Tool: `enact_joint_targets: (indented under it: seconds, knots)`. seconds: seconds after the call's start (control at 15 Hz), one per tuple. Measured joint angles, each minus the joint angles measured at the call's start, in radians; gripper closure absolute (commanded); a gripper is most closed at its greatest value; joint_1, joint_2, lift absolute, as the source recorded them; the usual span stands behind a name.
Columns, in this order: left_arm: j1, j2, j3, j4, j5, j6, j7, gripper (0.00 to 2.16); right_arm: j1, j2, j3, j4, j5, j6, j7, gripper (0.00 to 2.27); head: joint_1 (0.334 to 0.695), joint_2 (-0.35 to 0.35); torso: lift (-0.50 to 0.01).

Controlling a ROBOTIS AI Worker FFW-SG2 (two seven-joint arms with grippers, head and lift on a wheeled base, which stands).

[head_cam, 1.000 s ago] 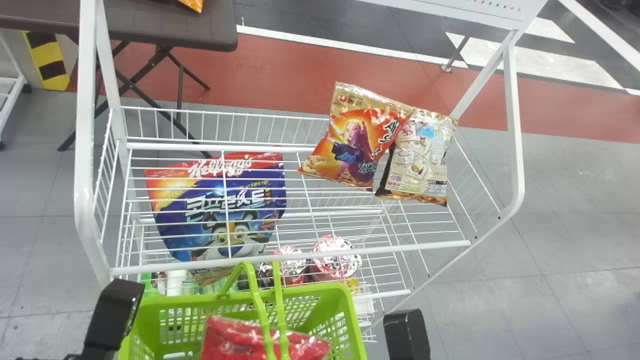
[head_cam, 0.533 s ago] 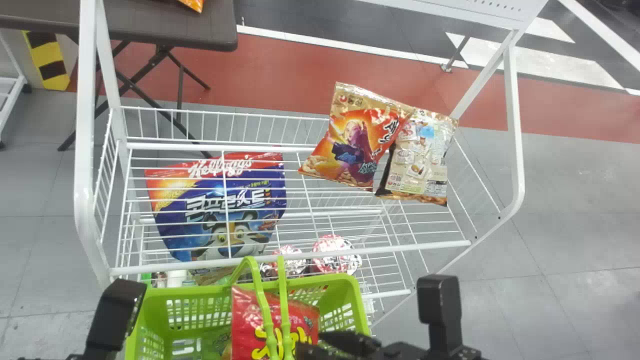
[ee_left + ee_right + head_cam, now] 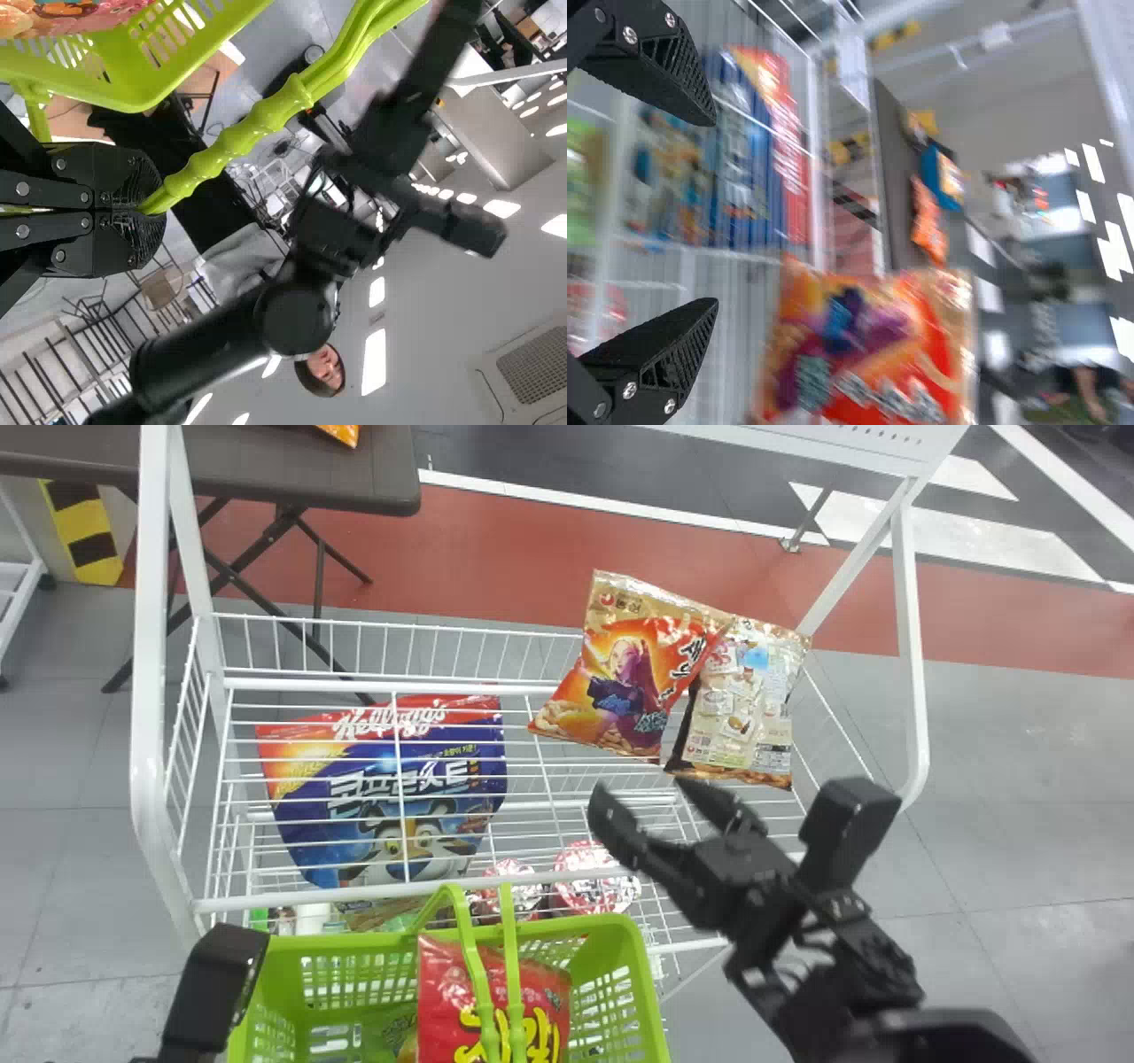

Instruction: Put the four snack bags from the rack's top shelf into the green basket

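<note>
We find two of the snack bags on the rack's top shelf, toward the right end. The first bag [image 3: 625, 673] is gold along its crimped top edge, orange-red on its face, with a printed figure and pictured snacks near the bottom; it lies at a slant, slightly puffed, and overlaps its neighbour. The second bag [image 3: 740, 708] presents its back: a pale, shiny, closely printed panel with gold and orange at the lower edge. In the green basket [image 3: 359, 939] we record a red bag [image 3: 443, 992] with yellow lettering, partly behind the handles [image 3: 487, 1010]. Our right hand [image 3: 641, 788] is over the front of the rack, fingers well apart and nothing between them. Our left hand [image 3: 213, 988] is clamped on the basket's handles.
</note>
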Motion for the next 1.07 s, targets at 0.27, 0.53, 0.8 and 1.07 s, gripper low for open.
enact_joint_targets:
  seconds: [0.27,0.53,0.8,1.07]
  knots:
    - [0.002,0.001,0.004,0.005,0.000,0.000,-0.003,1.67,-0.249,0.015,0.019,0.243,0.102,-0.108,-0.112,0.08,0.695,-0.350,0.000]
    - [0.000,0.002,0.010,0.006,0.000,-0.001,-0.001,1.67,-0.419,0.018,0.019,0.419,0.166,-0.100,-0.121,0.10,0.695,-0.350,0.000]
    - [-0.008,0.002,0.013,0.007,-0.001,0.002,0.000,1.67,-0.514,0.016,0.015,0.525,0.181,-0.030,-0.059,2.15,0.695,-0.350,0.000]
    - [-0.014,0.002,0.016,0.012,0.003,0.001,0.000,1.67,-0.462,0.017,0.049,0.456,0.182,-0.060,-0.025,2.19,0.695,-0.350,0.000]
